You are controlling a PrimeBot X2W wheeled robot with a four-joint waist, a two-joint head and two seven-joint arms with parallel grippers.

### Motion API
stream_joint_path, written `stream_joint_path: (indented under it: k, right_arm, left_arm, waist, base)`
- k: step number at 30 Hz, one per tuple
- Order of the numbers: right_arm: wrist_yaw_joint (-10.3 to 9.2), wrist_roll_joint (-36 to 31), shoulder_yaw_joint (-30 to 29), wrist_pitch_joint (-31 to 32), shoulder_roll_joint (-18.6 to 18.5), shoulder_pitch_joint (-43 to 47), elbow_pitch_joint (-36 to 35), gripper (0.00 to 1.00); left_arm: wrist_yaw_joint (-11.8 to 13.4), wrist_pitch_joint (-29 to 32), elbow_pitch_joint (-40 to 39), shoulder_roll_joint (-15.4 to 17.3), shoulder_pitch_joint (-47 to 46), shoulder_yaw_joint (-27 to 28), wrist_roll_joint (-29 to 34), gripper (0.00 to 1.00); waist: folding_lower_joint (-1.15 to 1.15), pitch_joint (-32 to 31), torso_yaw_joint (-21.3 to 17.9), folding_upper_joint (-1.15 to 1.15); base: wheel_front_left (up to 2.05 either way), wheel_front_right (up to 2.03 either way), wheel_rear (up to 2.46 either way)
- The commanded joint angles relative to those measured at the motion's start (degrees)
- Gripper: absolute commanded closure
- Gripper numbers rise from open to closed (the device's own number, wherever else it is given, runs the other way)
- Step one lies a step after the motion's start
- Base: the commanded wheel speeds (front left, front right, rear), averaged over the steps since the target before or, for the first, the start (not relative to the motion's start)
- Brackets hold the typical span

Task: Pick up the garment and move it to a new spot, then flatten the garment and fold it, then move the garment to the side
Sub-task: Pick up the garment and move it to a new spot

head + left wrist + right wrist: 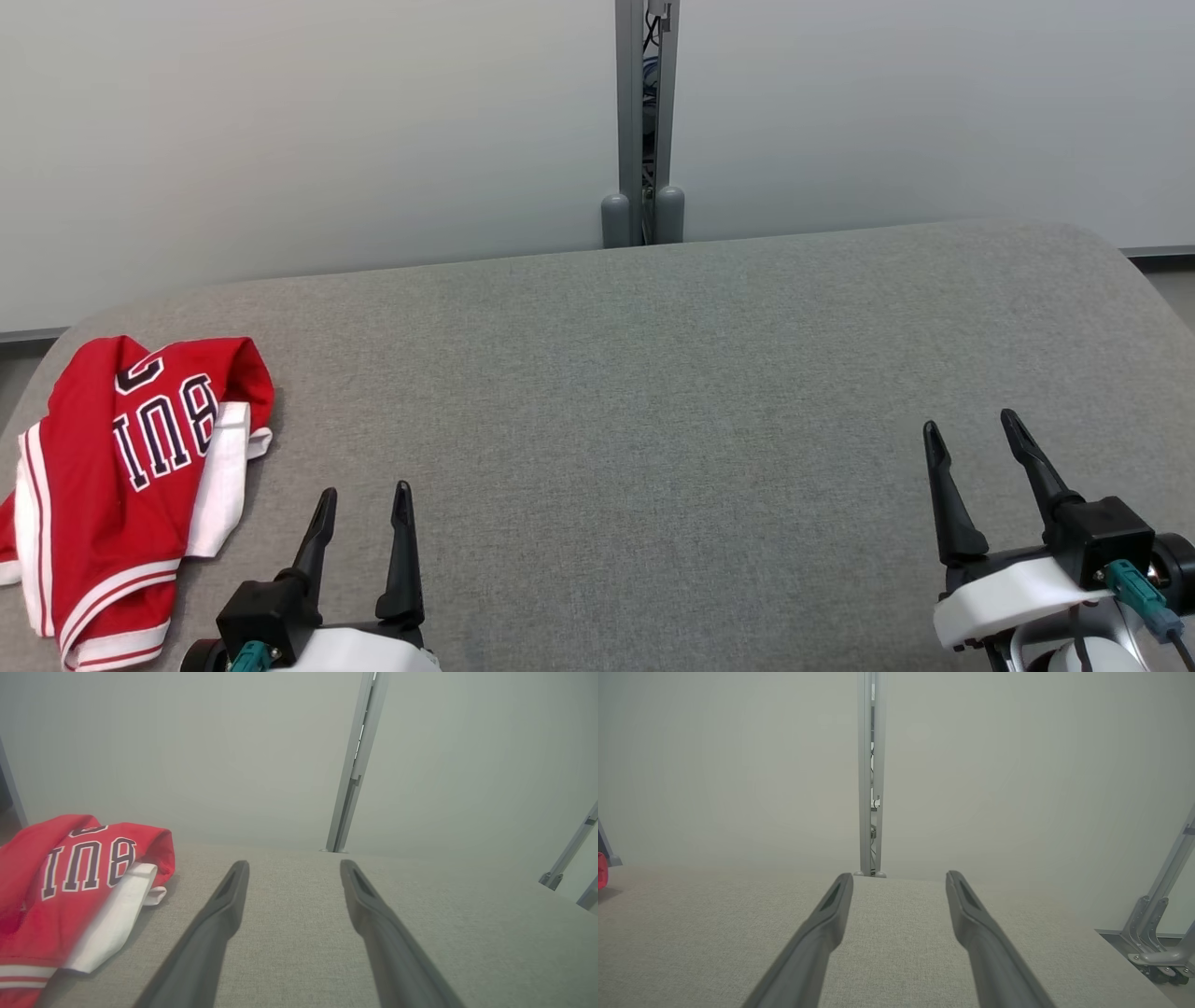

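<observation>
The garment (121, 485) is a red jersey with white trim and dark lettering, lying loosely bunched along the left edge of the grey table (653, 392). My left gripper (364, 497) hovers open just right of it, nothing between its fingers. In the left wrist view the garment (70, 891) lies to the left of the open left gripper (294, 865). My right gripper (971, 431) stands open and empty over the table's near right. The right wrist view has the right gripper (899, 876) above bare cloth, with a red sliver of the garment (601, 870) at the far left edge.
A grey metal post (644, 121) rises behind the table's far edge, between pale wall panels. The table's corners are rounded. A wheeled metal stand (1162, 933) sits on the floor off the table's right side.
</observation>
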Motion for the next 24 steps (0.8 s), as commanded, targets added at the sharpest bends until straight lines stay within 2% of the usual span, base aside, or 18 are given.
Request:
stream_joint_path:
  k: [1,14,24]
  right_arm:
    - [0.13,0.2,0.1,-0.4,-0.3,0.4,-0.4,0.00]
    - [0.13,1.7,3.0,-0.4,-0.1,1.4,-1.6,0.00]
    - [0.12,2.4,4.8,-0.4,0.3,2.0,-1.6,0.00]
  left_arm:
    - [-0.3,-0.1,0.0,0.3,-0.2,0.0,0.2,0.00]
    - [-0.3,-0.1,-0.7,0.3,0.2,0.7,1.3,0.00]
    - [-0.7,-0.1,-0.7,0.3,0.9,1.5,2.2,0.00]
  waist:
    - [0.00,0.0,0.4,0.00]
    - [0.00,0.2,8.3,0.00]
    - [0.00,0.4,16.8,0.00]
  base:
    - [0.00,0.00,0.00]
    - [0.00,0.00,0.00]
    - [0.00,0.00,0.00]
